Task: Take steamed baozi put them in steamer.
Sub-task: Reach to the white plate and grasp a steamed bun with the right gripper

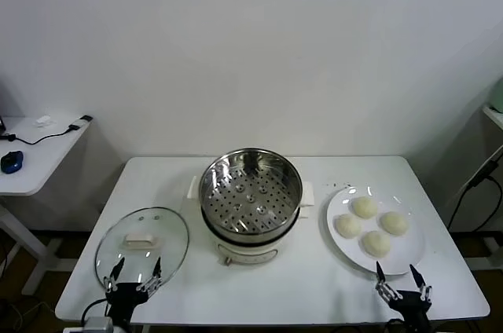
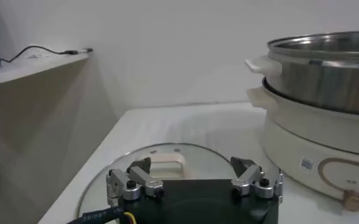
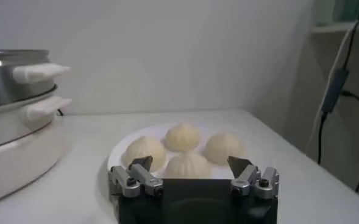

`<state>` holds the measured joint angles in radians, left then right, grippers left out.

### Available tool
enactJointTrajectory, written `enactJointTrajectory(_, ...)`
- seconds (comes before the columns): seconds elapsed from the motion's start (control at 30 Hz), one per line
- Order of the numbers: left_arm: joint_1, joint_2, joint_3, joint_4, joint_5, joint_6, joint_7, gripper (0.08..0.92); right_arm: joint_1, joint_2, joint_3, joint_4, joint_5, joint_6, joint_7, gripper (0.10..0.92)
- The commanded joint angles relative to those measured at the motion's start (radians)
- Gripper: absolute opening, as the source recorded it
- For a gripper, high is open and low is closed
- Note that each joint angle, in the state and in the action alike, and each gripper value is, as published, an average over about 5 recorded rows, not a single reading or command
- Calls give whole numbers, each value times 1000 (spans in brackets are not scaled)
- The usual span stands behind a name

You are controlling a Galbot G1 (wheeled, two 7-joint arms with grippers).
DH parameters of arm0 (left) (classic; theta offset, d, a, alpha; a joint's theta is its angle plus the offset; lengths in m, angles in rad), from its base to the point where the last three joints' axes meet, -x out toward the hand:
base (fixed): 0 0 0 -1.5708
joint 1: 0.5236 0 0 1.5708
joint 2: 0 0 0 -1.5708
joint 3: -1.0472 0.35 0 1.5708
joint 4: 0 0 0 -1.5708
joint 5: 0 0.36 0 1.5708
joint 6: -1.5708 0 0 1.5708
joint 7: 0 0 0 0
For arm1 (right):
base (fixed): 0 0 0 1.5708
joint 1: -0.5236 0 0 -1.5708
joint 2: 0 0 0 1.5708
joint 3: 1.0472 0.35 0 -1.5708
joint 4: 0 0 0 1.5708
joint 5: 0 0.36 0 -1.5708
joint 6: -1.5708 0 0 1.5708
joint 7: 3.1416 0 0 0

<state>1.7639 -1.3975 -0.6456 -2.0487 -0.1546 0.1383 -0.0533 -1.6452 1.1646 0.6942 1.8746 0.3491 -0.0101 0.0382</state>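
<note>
Several cream-white baozi (image 1: pixel 370 226) lie on a white plate (image 1: pixel 413 256) at the table's right; the right wrist view shows these baozi (image 3: pixel 182 136) just beyond my fingertips. The steamer (image 1: pixel 250 202), a shiny steel pot with a perforated tray, stands at the table's middle with nothing inside. My right gripper (image 1: pixel 402 275) (image 3: pixel 190 164) hangs open at the front edge, just short of the plate. At the front left my left gripper (image 1: pixel 135 271) (image 2: pixel 192 165) is open over the near rim of the glass lid.
A round glass lid (image 1: pixel 143 247) (image 2: pixel 167 167) with a white handle lies flat left of the steamer. A side table (image 1: pixel 31 152) with a cable and a blue object stands far left. Cables (image 1: pixel 475 184) hang at the far right.
</note>
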Motion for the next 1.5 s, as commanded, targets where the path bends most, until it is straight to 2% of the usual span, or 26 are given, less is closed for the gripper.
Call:
enactJointTrajectory(0.03, 0, 2, 2, -2, 0, 6, -1, 823, 162, -72, 50, -6, -49, -163, -35, 823)
enactJointTrajectory(0.23, -2, 1, 17, -7, -1, 2, -3, 823, 493, -310, -73, -166, -60, -275, -183, 823)
enactJointTrajectory(0.37, -1, -1, 24, -15, 1, 0, -3, 823, 704, -511, -288, -269, -114, -248, -359, 823)
enactJointTrajectory(0.57, 6, -5, 21, -21, 2, -6, -5, 823, 958, -740, -636, -402, -213, -131, -729, 823)
enactJointTrajectory(0.7, 8, -10, 19, -15, 4, -11, -7, 823, 1161, -812, -852, -514, -249, -46, -999, 823)
enactJointTrajectory(0.8, 7, -15, 19, -13, 6, -12, -7, 823, 1356, -821, -1045, -604, -292, 4, -1136, 823)
enactJointTrajectory(0.9, 5, -23, 19, -12, 6, -12, -7, 823, 1574, -799, -1267, -666, -311, 15, -1203, 823)
enactJointTrajectory(1.1, 0, -38, 18, -10, 7, -10, -6, 823, 1890, -659, -1655, -781, -281, -26, -1215, 823)
enactJointTrajectory(1.23, -5, -46, 15, -7, 10, -10, -5, 823, 1936, -551, -1752, -862, -243, -73, -1195, 823)
enactJointTrajectory(1.5, -6, -66, 1, -1, 14, -12, -6, 823, 1846, -376, -1724, -1029, -255, -99, -1161, 823)
